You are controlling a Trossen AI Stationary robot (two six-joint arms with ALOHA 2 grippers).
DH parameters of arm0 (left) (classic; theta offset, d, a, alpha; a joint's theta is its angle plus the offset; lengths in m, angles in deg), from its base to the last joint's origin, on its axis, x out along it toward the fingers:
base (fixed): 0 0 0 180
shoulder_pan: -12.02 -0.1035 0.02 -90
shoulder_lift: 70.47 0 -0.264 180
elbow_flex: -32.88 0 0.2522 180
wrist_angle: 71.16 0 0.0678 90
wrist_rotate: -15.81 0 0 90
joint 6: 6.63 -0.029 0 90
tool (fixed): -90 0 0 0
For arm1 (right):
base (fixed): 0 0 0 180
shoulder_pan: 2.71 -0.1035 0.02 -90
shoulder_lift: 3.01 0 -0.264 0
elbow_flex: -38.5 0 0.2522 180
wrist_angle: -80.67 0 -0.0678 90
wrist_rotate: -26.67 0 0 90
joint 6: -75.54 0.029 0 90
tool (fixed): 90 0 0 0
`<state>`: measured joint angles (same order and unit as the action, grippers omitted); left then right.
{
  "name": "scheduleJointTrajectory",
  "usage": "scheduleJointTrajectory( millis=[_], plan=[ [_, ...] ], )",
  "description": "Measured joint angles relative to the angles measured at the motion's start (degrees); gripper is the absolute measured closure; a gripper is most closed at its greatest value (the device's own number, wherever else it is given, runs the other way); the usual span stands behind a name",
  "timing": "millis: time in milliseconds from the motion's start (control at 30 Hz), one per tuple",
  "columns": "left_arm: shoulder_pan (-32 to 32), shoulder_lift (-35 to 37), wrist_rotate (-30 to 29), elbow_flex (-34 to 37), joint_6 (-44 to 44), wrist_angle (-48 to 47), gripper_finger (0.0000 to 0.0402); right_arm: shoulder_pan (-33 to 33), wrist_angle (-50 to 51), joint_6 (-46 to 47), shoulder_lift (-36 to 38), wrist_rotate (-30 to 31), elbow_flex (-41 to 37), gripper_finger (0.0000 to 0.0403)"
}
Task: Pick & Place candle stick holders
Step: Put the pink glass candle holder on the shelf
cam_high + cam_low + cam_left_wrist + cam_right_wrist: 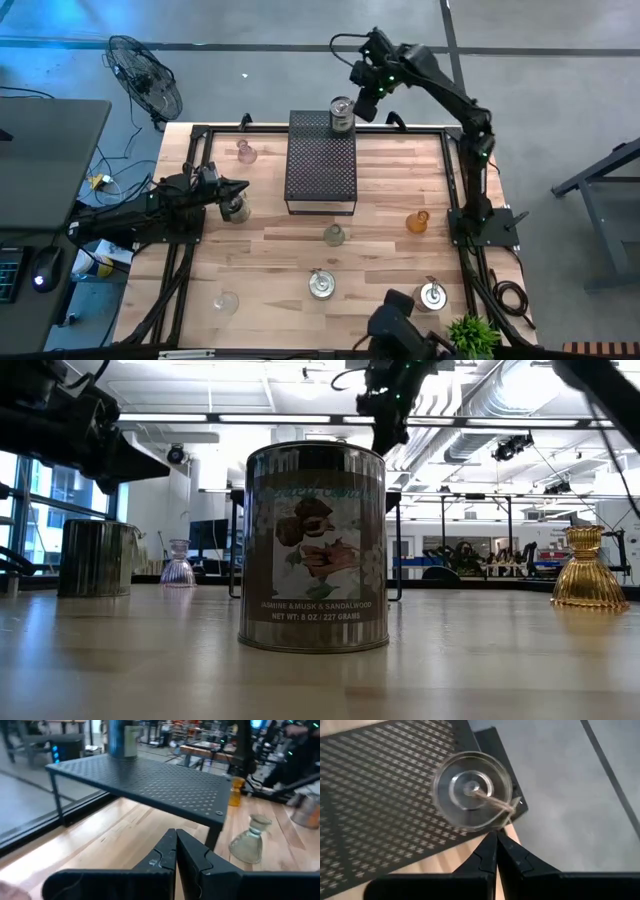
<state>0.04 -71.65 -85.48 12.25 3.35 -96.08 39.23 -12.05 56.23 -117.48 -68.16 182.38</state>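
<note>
A silvery candle stick holder (pixel 342 113) with a wick stands on the far right corner of the black perforated stand (pixel 320 170). My right gripper (pixel 496 836) hovers shut just above and beside that holder (pixel 472 790), pointing steeply down, with nothing between its fingers. My left gripper (pixel 176 834) is shut and level at the table's left, pointing at the stand. It hangs over a silvery holder (pixel 237 209) without touching it. Other holders rest on their bases on the table: pinkish (pixel 246 152), clear (pixel 334 234), amber (pixel 418 221), and silvery tins (pixel 321 285) (pixel 432 295).
A clear glass holder (pixel 227 301) stands near the front left. A fan (pixel 145 75) stands on the floor past the far left corner, and a green plant (pixel 472 335) sits at the front right edge. The amber holder stands between the stand and the right arm's base (pixel 480 220).
</note>
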Motion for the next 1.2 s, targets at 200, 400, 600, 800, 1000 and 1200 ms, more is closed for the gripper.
scheduleJointTrajectory(
  millis=[200, 400, 600, 800, 1000, 1200],
  plan=[
    [0.0, -3.7, -5.2, -2.4, 2.3, -2.7, 0.0401, -1.6, -24.6, 0.8, 13.2, -3.7, -28.3, 0.0403],
    [0.0, -12.1, -8.1, -10.2, 2.3, -6.6, 0.0401, -3.4, -50.6, 6.9, 29.2, -4.5, -56.1, 0.0403],
    [-3.4, -26.9, -10.2, -23.4, 2.0, -17.7, 0.0401, -7.8, -69.7, 11.2, 41.0, -4.1, -75.1, 0.0403],
    [-15.8, -43.0, -1.9, -38.4, -1.3, -30.8, 0.0401, -10.6, -78.6, 12.9, 46.6, -4.2, -83.7, 0.0403],
    [-29.6, -58.8, 8.3, -49.4, -7.1, -39.9, 0.0371, -11.8, -79.7, 12.4, 48.3, -4.1, -86.2, 0.0403],
    [-38.1, -72.0, 10.6, -55.2, -12.8, -42.3, 0.0299, -12.5, -79.7, 12.0, 48.2, -5.0, -86.5, 0.0403]
  ],
)
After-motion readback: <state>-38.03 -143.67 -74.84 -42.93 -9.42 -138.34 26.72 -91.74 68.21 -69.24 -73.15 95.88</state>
